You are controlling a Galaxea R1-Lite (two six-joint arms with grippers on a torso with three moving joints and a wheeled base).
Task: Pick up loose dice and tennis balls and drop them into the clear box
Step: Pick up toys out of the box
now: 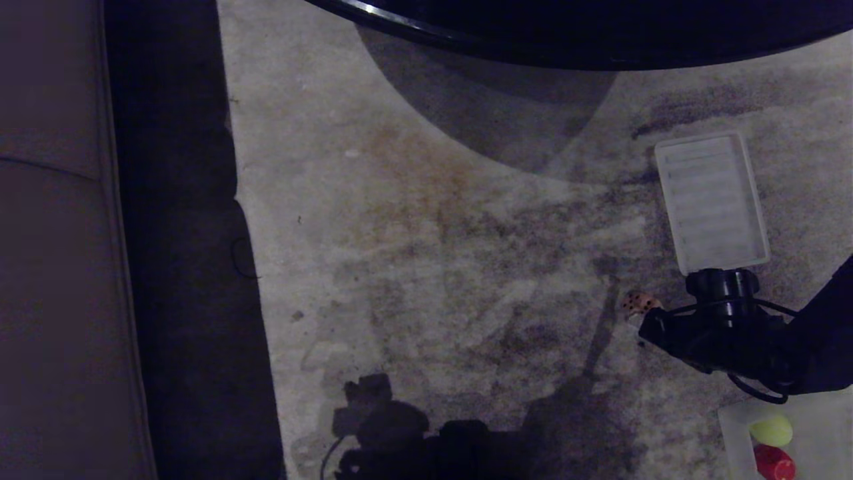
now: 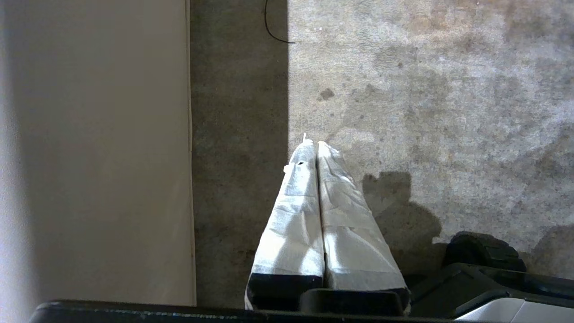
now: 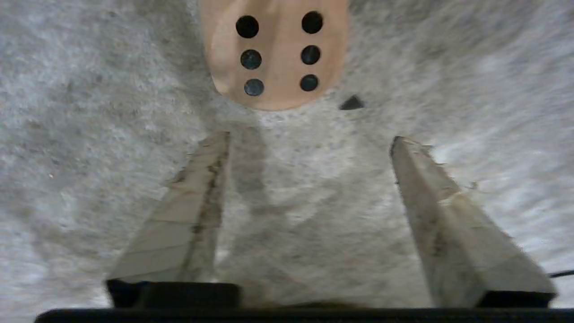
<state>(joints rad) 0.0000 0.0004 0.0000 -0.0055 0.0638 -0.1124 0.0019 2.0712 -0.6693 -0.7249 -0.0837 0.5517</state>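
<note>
A tan die (image 3: 273, 54) lies on the carpet with its six-pip face up, just beyond the fingertips of my right gripper (image 3: 309, 139). That gripper is open, with only carpet between its fingers. In the head view the tan die (image 1: 640, 302) sits at the tip of the right gripper (image 1: 638, 321), low over the carpet at the right. The clear box (image 1: 733, 427) stands at the bottom right corner and holds a tennis ball (image 1: 772, 431) and a red die (image 1: 774, 462). My left gripper (image 2: 312, 143) hangs parked above the carpet edge, shut and empty.
A flat ribbed lid (image 1: 712, 200) lies on the carpet just beyond the right arm. A dark round table top (image 1: 600, 40) overhangs the far side. A sofa (image 1: 53, 233) and a strip of dark floor (image 1: 180, 267) run along the left.
</note>
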